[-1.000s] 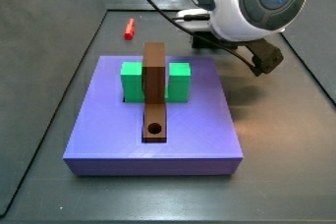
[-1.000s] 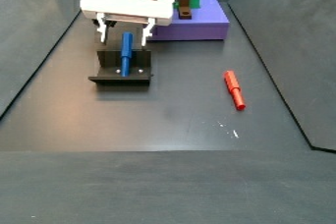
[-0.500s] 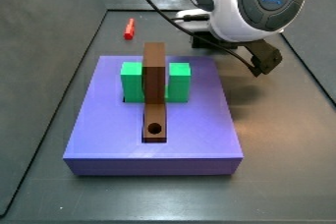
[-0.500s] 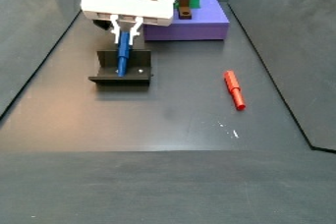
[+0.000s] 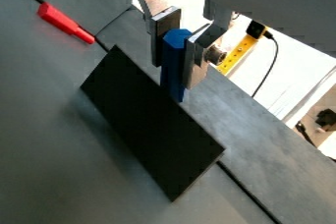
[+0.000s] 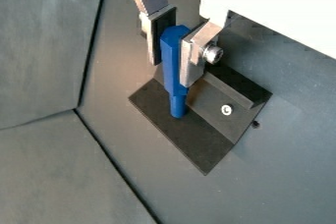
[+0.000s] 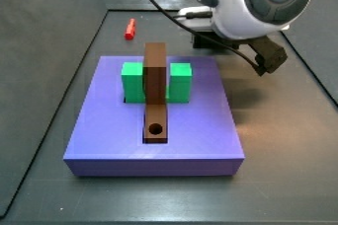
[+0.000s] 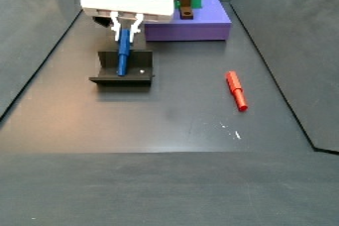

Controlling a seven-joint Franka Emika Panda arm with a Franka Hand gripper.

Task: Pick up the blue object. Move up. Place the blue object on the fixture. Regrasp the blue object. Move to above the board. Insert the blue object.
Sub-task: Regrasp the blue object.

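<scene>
**Wrist views: blue peg clamped between fingers above fixture**

Wrist views both show gripper (image 5: 182, 43) closed on the blue object (image 5: 175, 63), silver finger plates pressed against either side of the peg's upper part. Same grip confirmed in a wrist view at gripper (image 6: 180, 39), blue object (image 6: 175, 71) standing roughly upright between the plates, lower end reaching down to the fixture (image 6: 214, 122). Contact between peg tip and fixture surface cannot be settled from these frames. Fixture (image 5: 147, 125) seen as a dark flat plate directly under the peg.

Side view places gripper (image 8: 126, 24) over the far-left part of the floor, just beside the board (image 8: 203, 24). Blue object (image 8: 123, 52) hangs tilted slightly from the fingers down over the fixture (image 8: 122, 71), lower end at the fixture's recessed top. Red peg (image 8: 236, 90) lies flat on the floor, well apart from the fixture, untouched.

Side view from the opposite end shows board (image 7: 161, 130) in the foreground, carrying a long brown bar (image 7: 156, 96) with a round hole (image 7: 156, 129) near its close end and a green block (image 7: 136, 82) set across the bar. Hole unoccupied. Arm's white housing beyond the board's far right corner; fingers and blue peg hidden from this angle. Red peg (image 7: 130, 27) visible far behind the board.
</scene>
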